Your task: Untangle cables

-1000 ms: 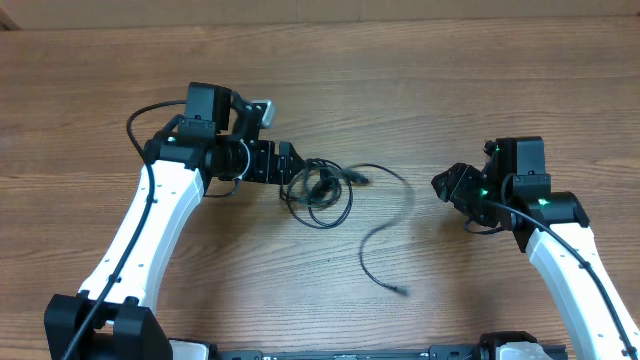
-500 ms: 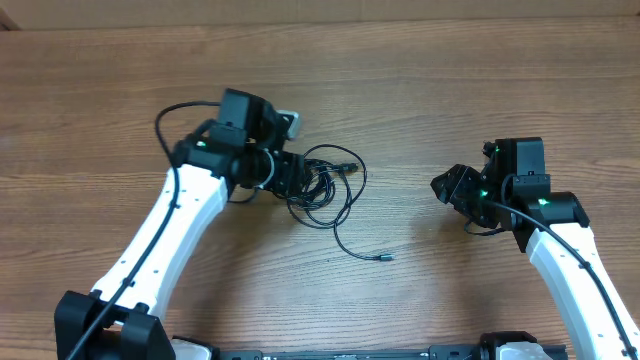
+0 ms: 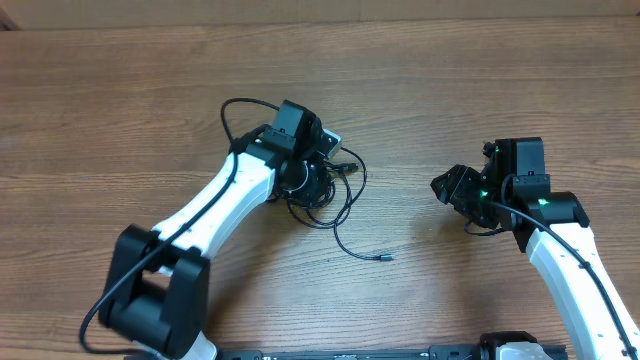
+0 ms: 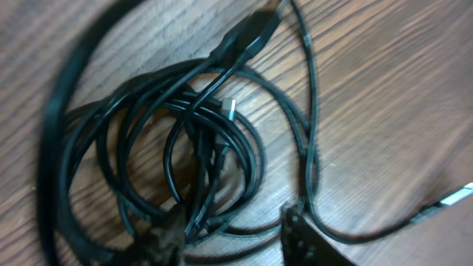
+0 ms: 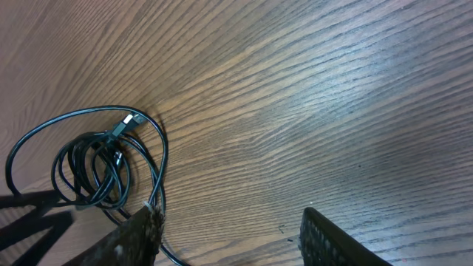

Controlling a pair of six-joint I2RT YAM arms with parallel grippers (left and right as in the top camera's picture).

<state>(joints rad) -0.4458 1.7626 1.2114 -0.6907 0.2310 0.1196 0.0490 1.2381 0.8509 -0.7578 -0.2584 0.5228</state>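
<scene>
The cables [image 3: 322, 221] lie in a tangled black coil on the wooden table, left of centre. One loose tail runs toward the front and ends in a small plug [image 3: 384, 258]. My left gripper [image 3: 318, 186] is coming down above the coil. In the left wrist view its jaws [image 4: 233, 240] stand apart over several strands of the coil [image 4: 250, 145], with a silver-tipped plug [image 4: 230, 109] in the middle. My right gripper [image 3: 450, 188] hangs open to the right, well apart from the cables [image 5: 81, 166], with nothing between its fingers [image 5: 332, 240].
A thick black cable [image 3: 235, 115] loops off the left arm behind the coil. Bare wood table [image 3: 450, 80] lies all round, with the arm bases at the front edge.
The left arm swung right and came down over the coil, and its jaws narrowed. The loose tail was pulled in toward the coil. The right arm stayed still.
</scene>
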